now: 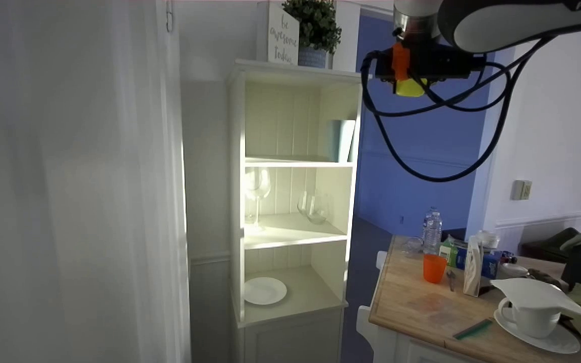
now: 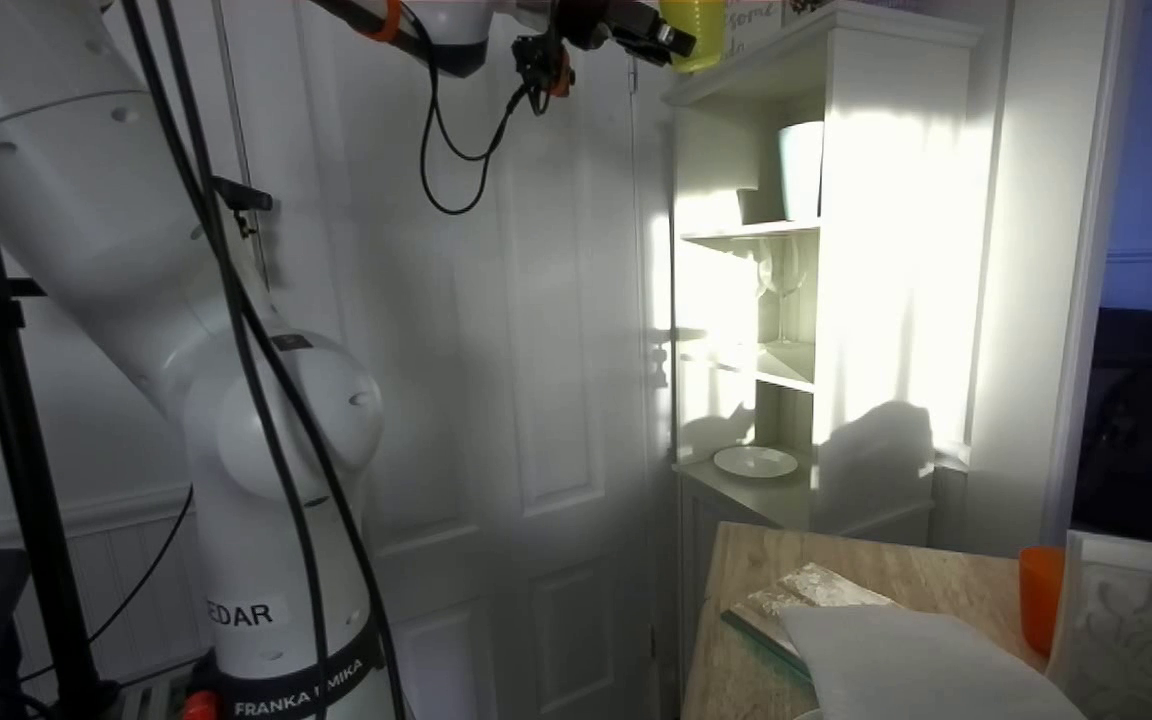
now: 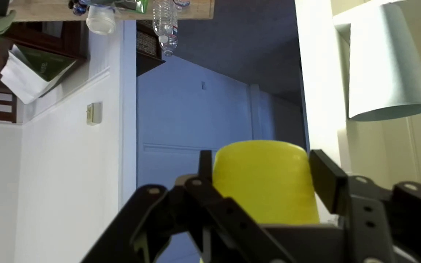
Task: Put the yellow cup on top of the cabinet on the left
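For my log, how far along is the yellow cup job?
Done: the yellow cup is clamped in the gripper. In hand: transfer; in an exterior view it hangs clear of the cabinet. Left: setting it on top, where the "be awesome today" sign stands.

Plastic and wood
Your yellow cup looks like smooth plastic, the cabinet painted wood, the tabletop grained wood.

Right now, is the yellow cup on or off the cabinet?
Off. The jaws hold the yellow cup aloft; in an exterior view, a gap shows between it and the cabinet.
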Available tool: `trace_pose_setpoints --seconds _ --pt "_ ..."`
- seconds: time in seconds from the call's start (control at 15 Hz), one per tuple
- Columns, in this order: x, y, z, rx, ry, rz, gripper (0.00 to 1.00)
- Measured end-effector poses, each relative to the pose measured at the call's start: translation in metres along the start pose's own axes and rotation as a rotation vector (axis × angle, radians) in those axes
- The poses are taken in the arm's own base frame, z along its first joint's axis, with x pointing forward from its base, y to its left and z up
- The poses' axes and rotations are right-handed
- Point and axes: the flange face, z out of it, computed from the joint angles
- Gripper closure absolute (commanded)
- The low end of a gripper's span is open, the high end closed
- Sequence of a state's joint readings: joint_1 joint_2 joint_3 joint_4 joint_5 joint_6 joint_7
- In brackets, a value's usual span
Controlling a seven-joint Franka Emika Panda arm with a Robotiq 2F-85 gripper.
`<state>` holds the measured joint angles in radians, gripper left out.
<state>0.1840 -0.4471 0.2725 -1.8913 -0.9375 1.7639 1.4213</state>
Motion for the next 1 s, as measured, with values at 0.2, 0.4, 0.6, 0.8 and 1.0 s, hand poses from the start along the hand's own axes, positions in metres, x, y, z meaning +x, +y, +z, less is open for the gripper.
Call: trace_pose_setpoints --seconds 0.2,0.4,0.6,0.8,1.0 --pt "0.012 -0.017 -0.005 0.027 -0.004 -0.067 0.58" --pt "0.038 -0.037 -0.016 0.074 -0.002 -0.151 0.58" --pt "0.069 -0.052 -0.026 0.120 0.002 -0.225 0.58" --pt "0.097 -0.064 -0.031 0.175 -0.009 -0.274 0.58" --pt "0.120 -0.075 -0.030 0.249 -0.035 -0.314 0.58"
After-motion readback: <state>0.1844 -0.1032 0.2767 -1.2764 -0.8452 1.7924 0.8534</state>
